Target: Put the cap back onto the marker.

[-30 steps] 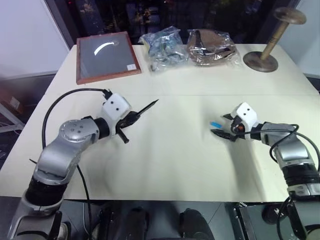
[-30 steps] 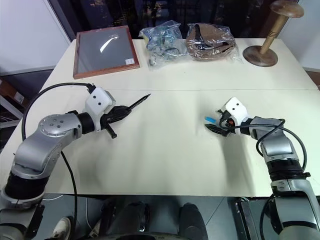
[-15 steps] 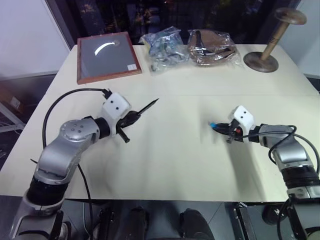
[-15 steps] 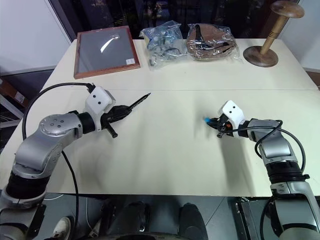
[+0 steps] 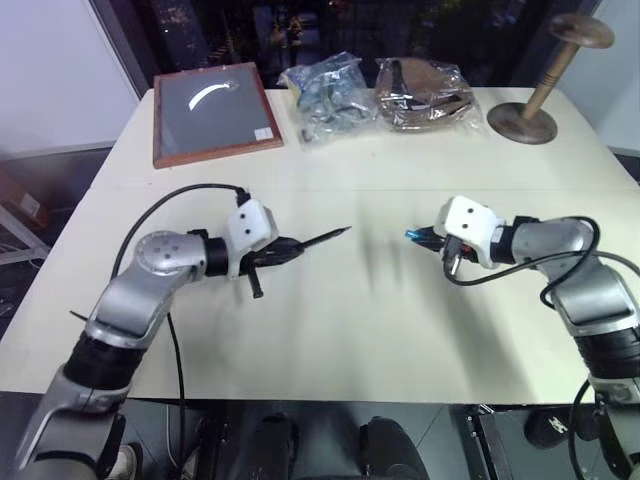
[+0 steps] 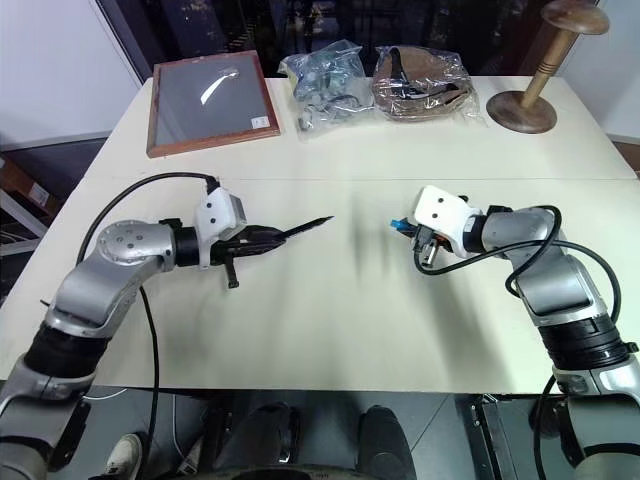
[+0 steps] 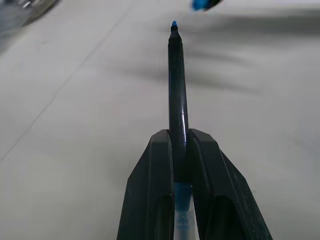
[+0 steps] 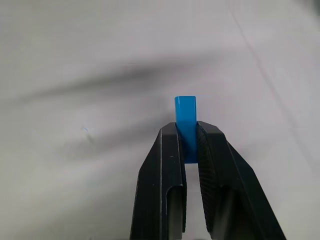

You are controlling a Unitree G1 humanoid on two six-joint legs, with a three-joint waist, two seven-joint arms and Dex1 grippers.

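Marker [image 5: 312,240] pinched in my left gripper [image 5: 283,250], tip aimed toward 3 o'clock; cap [image 8: 186,120] clamped in my right gripper [image 5: 428,238], well apart: both in hand, capping remains.

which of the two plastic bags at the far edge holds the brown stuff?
The bag with brown contents is the one nearer the wooden stand, on the robot's right. The bag of blue-grey items sits beside the framed board.
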